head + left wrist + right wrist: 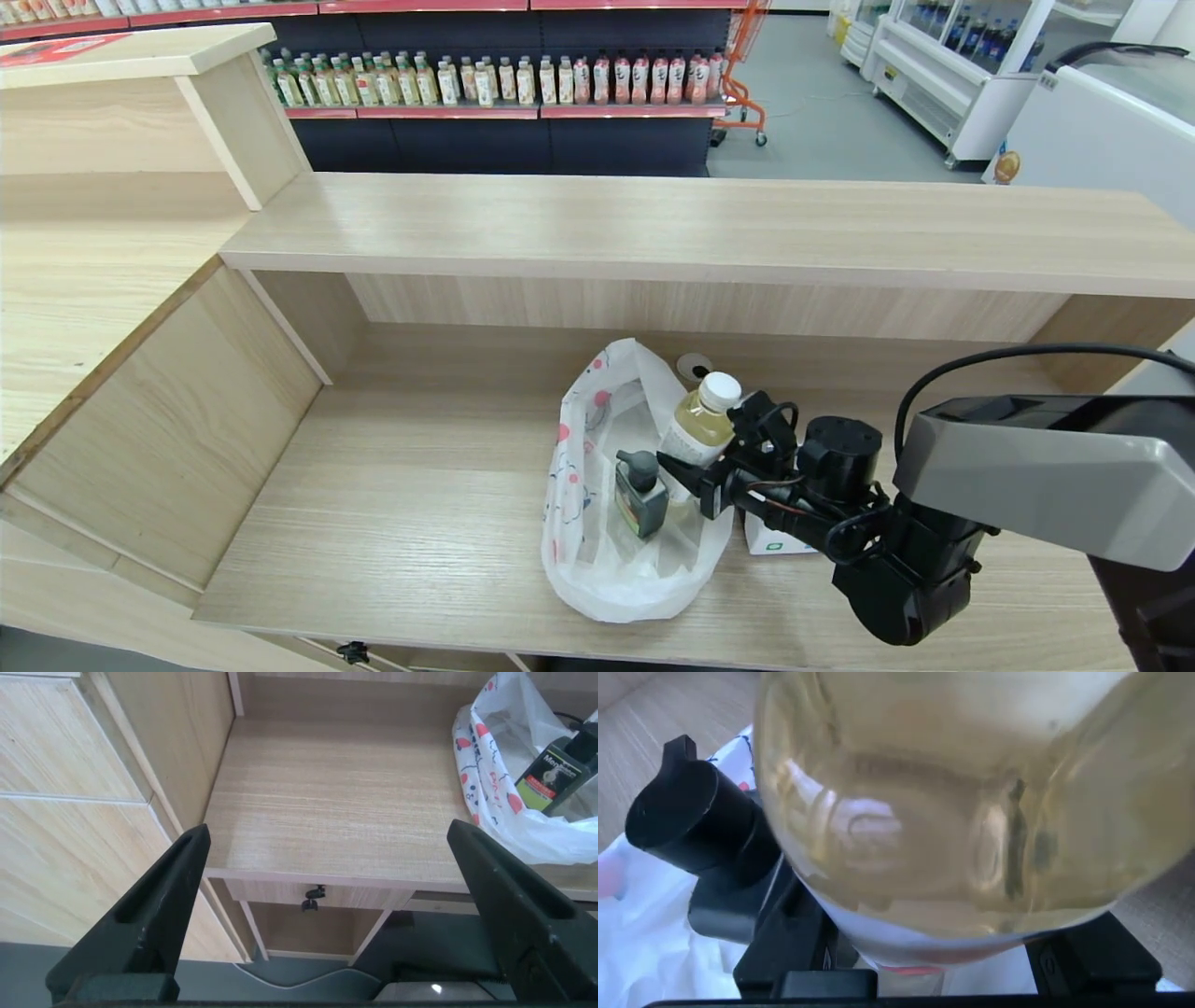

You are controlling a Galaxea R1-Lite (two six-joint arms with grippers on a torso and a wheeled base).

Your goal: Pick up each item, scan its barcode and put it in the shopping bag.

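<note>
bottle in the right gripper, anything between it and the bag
Nothing covers the shopping bag at its mouth. Only the dark bottle already inside stands close beside the pale bottle in the right gripper and might get bumped.

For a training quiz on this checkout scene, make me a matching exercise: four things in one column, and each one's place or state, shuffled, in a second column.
Things:
1. pale drink bottle
2. dark bottle
3. white box
4. left jaws

Places or states:
A. open, holding nothing
B. standing inside the shopping bag
C. gripped by the right jaws
D. on the counter, outside the bag and beside it

Pairs: 1-C; 2-B; 3-D; 4-A.
</note>
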